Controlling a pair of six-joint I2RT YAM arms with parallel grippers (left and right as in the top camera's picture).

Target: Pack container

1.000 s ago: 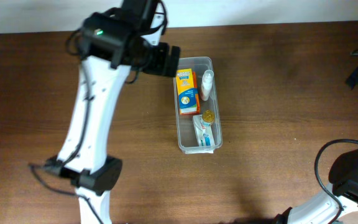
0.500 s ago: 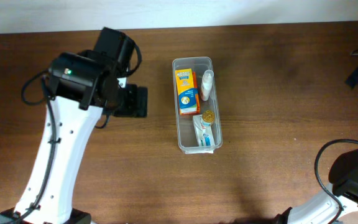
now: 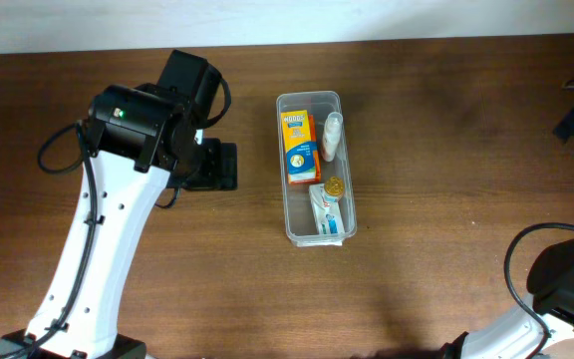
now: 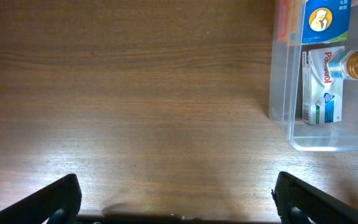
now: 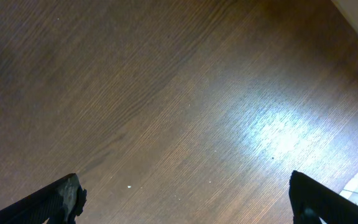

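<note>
Brown wooden desk (image 3: pixel 446 150), long clear plastic container (image 3: pixel 307 102) at its middle, holding an orange-and-blue carton (image 3: pixel 298 148), white bottle (image 3: pixel 332 135) and medicine box (image 3: pixel 327 211). Left hand (image 3: pixel 222 166) hangs beside it, fingers spread, empty; right hand (image 5: pixel 185 199) likewise, well apart. Danger: a careless sideways swing clips the rim and skids it.

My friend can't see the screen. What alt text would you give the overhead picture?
A clear plastic container sits on a dark wooden table, packed with an orange box, a white bottle, a gold-capped item and a medicine box. The left arm's end effector hovers over bare wood beside it, holding nothing.
</note>
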